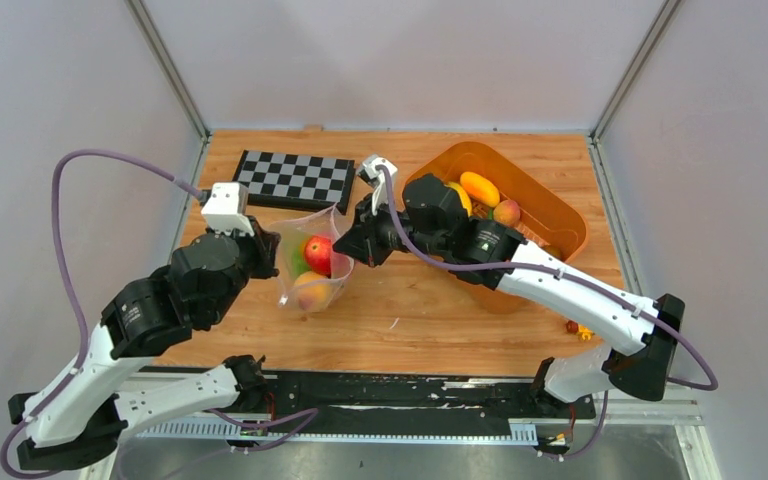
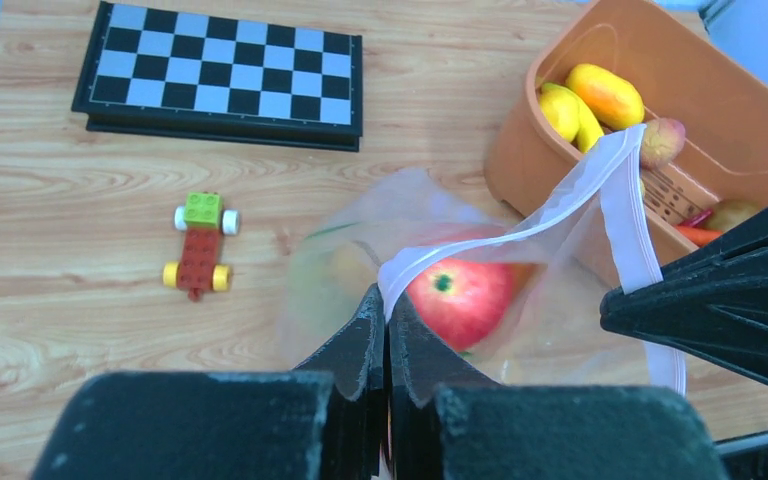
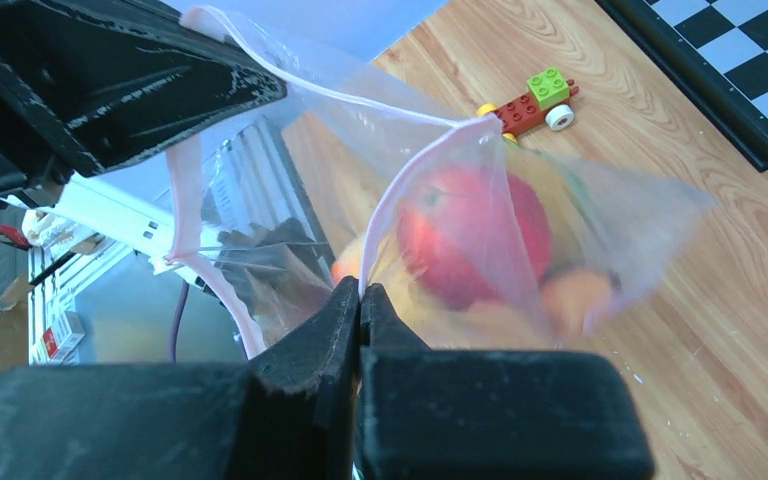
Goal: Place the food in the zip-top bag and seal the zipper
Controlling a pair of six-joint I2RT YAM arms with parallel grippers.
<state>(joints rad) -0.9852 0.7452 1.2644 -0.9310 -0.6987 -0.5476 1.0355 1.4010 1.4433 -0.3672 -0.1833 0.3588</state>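
The clear zip-top bag (image 1: 312, 262) hangs between my two grippers above the table. Inside it sit a red apple (image 1: 318, 253), a peach-orange fruit (image 1: 310, 290) and a green fruit (image 1: 297, 262). My left gripper (image 1: 272, 248) is shut on the bag's left mouth edge. In the left wrist view it (image 2: 387, 297) pinches the whitish zipper strip (image 2: 520, 225) above the apple (image 2: 460, 297). My right gripper (image 1: 348, 250) is shut on the bag's right mouth edge. In the right wrist view it (image 3: 360, 290) pinches the strip (image 3: 400, 190) beside the apple (image 3: 470, 235).
An orange tub (image 1: 550, 215) at the back right holds yellow fruit (image 1: 479, 187) and a peach (image 1: 507, 211). A checkerboard (image 1: 295, 178) lies at the back left. A small wheeled block toy (image 2: 200, 245) lies under the left arm; another small toy (image 1: 576, 327) lies at the right.
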